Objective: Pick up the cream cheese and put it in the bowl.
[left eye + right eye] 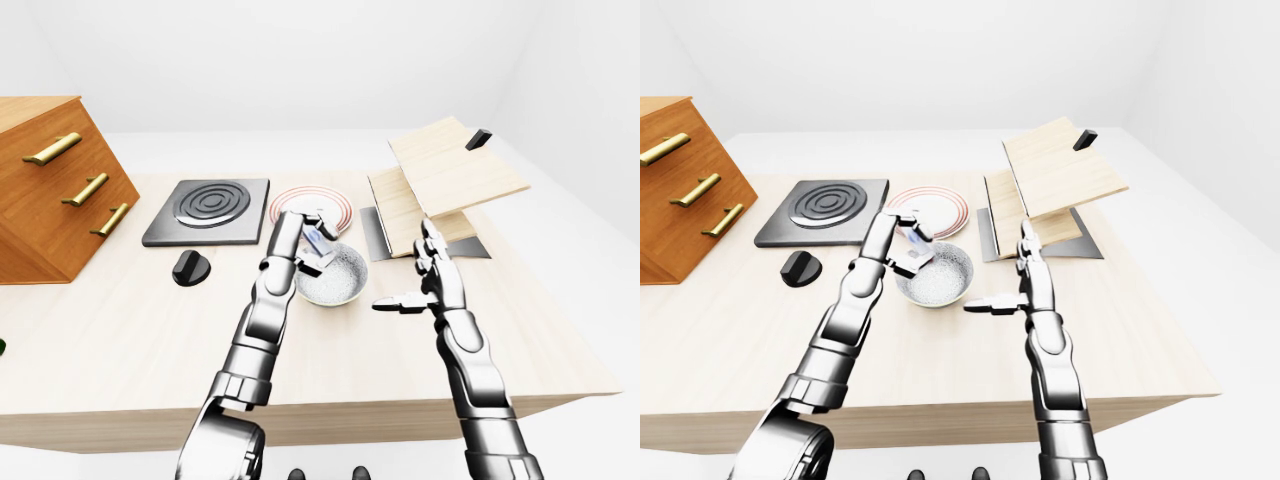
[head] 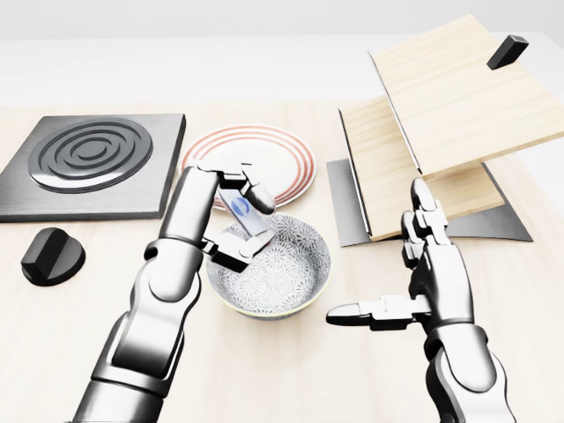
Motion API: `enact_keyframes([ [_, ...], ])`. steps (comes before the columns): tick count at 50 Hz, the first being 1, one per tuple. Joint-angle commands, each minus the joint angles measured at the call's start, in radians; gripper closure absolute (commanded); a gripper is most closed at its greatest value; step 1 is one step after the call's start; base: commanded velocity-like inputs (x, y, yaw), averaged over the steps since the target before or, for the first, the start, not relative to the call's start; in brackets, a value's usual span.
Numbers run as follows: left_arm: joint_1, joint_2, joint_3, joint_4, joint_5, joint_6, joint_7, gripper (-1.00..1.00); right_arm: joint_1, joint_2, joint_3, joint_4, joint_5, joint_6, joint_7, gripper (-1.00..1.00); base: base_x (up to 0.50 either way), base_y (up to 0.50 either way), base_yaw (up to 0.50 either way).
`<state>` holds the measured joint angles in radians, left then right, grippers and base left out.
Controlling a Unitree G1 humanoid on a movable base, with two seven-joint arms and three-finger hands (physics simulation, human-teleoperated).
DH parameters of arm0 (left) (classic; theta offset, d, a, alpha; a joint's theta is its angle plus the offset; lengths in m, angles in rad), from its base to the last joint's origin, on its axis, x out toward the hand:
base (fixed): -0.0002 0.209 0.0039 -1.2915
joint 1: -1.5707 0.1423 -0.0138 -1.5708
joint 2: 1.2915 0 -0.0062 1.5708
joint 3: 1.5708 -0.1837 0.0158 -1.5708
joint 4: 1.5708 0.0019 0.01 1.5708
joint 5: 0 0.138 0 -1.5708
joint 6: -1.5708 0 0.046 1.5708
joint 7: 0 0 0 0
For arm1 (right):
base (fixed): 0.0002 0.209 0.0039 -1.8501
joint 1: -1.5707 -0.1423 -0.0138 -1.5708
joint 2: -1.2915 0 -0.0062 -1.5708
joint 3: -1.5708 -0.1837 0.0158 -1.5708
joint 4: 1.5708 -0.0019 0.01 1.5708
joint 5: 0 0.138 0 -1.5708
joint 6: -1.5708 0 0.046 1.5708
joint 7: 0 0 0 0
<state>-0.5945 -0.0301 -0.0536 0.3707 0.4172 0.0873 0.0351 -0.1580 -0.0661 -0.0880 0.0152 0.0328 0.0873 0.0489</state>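
The cream cheese (image 2: 240, 210) is a small white packet with a blue mark, held in my left hand (image 2: 242, 222), whose fingers are shut round it. The hand hangs over the left rim of the grey patterned bowl (image 2: 282, 280), which stands in the middle of the head view. To the right of the bowl my right hand (image 2: 397, 273) is open, thumb pointing left and fingers up, holding nothing.
A red-ringed plate (image 2: 278, 154) lies above the bowl. A black hob (image 2: 92, 163) and a black knob (image 2: 51, 254) are at the left. Wooden boards on a grey stand (image 2: 441, 123) rise at the right. A wooden drawer chest (image 1: 50, 190) stands at the far left.
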Motion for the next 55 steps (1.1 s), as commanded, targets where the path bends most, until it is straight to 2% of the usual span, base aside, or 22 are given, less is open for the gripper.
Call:
enact_keyframes([
  [1,-0.057,-0.048,-0.021,0.158,-0.053,0.000,0.058,0.65,-0.005,-0.011,-0.018,0.003,0.024,0.000,0.000,-1.00,0.00,0.00,0.00],
  [8,-0.043,-0.070,-0.035,0.209,-0.040,0.000,0.071,0.61,-0.006,-0.013,-0.021,0.017,0.028,0.000,0.002,-1.00,0.00,0.00,0.00],
  [9,-0.034,-0.074,-0.038,0.206,-0.037,0.000,0.071,0.55,-0.007,-0.014,-0.022,0.023,0.029,0.000,0.003,-1.00,0.00,0.00,0.00],
  [17,-0.011,-0.082,-0.044,0.182,-0.023,0.000,0.062,0.53,-0.007,-0.014,-0.021,0.032,0.030,0.000,0.001,-1.00,0.00,0.00,0.00],
  [33,-0.050,-0.074,-0.028,0.278,-0.035,0.000,0.083,0.57,-0.013,-0.016,-0.022,0.068,0.032,0.000,0.003,-1.00,0.00,0.00,0.00],
  [43,-0.110,-0.064,-0.012,0.390,-0.051,0.000,0.121,0.50,-0.007,-0.012,-0.015,0.062,0.025,0.000,0.001,-1.00,0.00,0.00,0.00],
  [50,-0.113,-0.068,-0.015,0.386,-0.055,0.000,0.117,0.46,-0.007,-0.011,-0.012,0.069,0.020,0.000,0.001,-1.00,0.00,0.00,0.00],
  [55,-0.098,-0.071,-0.021,0.359,-0.051,0.000,0.110,0.32,-0.007,-0.011,-0.011,0.068,0.017,0.000,0.001,-1.00,0.00,0.00,0.00],
])
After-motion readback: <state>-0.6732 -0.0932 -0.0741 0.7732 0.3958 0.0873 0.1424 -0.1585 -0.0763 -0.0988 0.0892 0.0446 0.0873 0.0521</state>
